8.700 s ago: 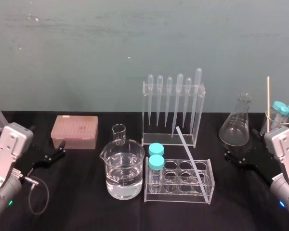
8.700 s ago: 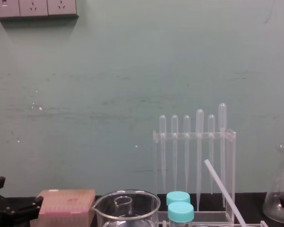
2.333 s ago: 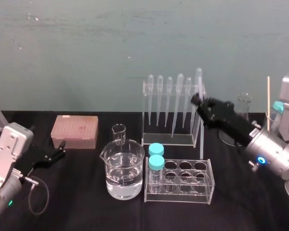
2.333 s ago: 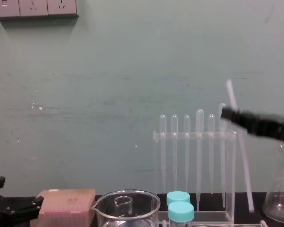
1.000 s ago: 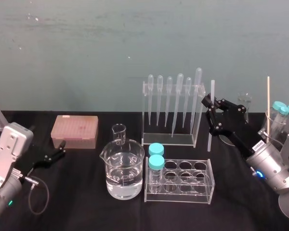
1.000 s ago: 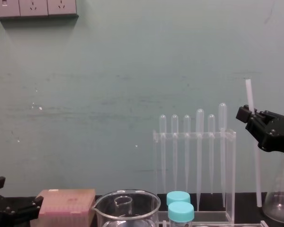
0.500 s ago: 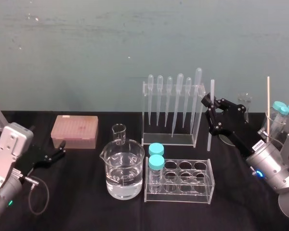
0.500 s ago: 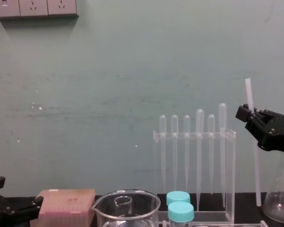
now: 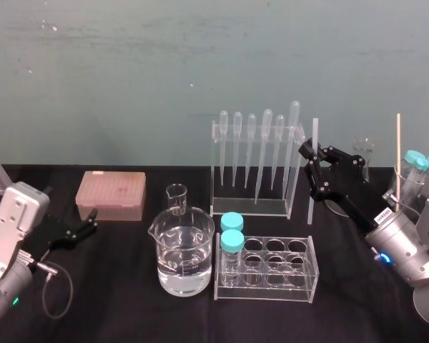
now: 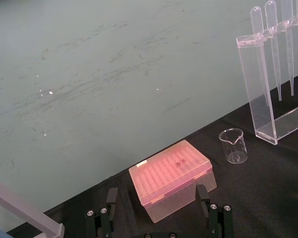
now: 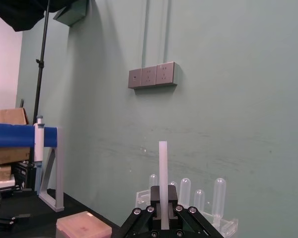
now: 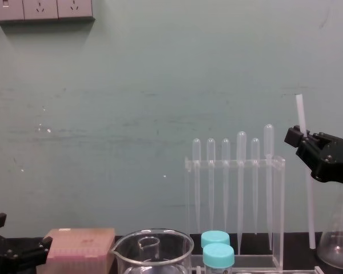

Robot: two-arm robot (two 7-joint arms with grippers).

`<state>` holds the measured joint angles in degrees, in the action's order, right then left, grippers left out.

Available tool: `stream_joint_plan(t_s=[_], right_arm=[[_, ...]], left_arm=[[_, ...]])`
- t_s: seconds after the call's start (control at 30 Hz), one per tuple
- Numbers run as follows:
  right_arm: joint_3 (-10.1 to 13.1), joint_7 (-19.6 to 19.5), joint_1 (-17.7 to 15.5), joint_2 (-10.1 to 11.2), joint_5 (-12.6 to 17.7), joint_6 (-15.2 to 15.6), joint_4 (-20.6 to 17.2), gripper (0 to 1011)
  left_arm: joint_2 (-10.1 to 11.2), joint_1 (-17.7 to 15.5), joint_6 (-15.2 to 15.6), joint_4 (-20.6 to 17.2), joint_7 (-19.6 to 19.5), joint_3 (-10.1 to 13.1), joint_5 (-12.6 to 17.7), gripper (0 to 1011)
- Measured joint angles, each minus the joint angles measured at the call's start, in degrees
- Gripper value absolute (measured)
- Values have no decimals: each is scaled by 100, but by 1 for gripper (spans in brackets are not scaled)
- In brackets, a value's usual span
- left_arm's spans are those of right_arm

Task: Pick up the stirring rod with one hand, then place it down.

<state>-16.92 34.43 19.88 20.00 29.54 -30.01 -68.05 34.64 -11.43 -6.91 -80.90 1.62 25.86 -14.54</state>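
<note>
Black tabletop (image 9: pixel 129 314), teal wall behind, and the right gripper (image 9: pixel 311 161) is clamped tight on the stirring rod (image 9: pixel 314 132), holding it upright just beside the pipette rack (image 9: pixel 252 209). Left gripper (image 9: pixel 88 224) sits parked far left near the pink box (image 9: pixel 111 194), fingers spread apart

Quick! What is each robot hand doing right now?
Left hand: open, holding nothing.
Right hand: closed on the stirring rod, holding it upright.
</note>
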Motion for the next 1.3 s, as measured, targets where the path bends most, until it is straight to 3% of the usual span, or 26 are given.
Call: stream_joint_plan(t_s=[1.3], right_arm=[[1,-1,0,0,0,0,0,72]], left_arm=[[0,0,0,0,0,0,0,1000]])
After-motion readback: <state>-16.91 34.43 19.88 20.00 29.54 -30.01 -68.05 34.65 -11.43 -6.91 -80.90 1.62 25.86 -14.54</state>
